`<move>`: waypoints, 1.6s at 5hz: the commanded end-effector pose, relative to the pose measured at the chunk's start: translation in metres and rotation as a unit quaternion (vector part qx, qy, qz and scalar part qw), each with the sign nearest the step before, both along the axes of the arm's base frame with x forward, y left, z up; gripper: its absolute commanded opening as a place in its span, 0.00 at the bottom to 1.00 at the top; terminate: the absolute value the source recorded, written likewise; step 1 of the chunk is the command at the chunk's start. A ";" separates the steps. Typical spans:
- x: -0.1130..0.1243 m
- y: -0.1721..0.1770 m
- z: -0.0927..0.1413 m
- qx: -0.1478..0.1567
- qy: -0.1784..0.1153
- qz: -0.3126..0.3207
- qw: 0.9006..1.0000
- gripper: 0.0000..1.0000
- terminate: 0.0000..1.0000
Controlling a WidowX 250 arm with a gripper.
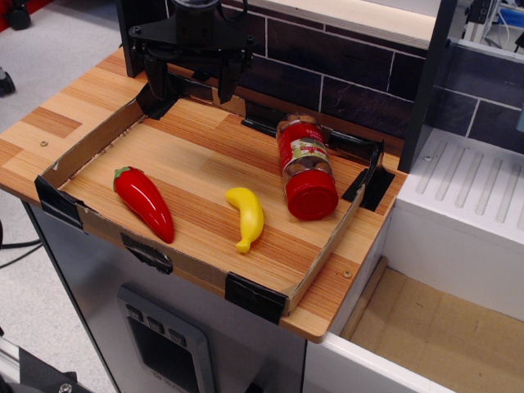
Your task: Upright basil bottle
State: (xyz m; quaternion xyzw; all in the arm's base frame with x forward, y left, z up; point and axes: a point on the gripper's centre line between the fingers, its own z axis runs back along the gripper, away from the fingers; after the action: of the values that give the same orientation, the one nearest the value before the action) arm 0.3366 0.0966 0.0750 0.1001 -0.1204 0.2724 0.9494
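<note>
Three things lie on the wooden bench, inside its low cardboard border: a red toy chili pepper on the left, a toy banana in the middle, and the basil bottle on the right. Only one view is given, from above and in front.

The tool hangs at the far edge of the bench, above the back left part. Its two dark fingers stand apart and nothing is between them — it is open and holds nothing.

The basil bottle lies on its side, well apart from the tool, toward the right and nearer to the camera. Its long axis runs almost front to back, a little slanted; the red cap points to the front edge and the clear bottom points to the back wall. I judge that the tool must travel right and forward and then grip across the body.

The label is red and white with some green, but its writing is too small to read.
</note>
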 end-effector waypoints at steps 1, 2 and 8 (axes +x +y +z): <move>0.000 0.000 0.000 0.000 0.000 0.000 1.000 1.00 0.00; -0.007 -0.025 0.020 -0.051 0.006 0.025 0.998 1.00 0.00; -0.022 -0.144 -0.021 -0.082 0.035 0.041 0.995 1.00 0.00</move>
State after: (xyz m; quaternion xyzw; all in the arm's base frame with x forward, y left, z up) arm 0.3096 -0.0462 0.0428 0.0441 -0.0459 0.3139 0.9473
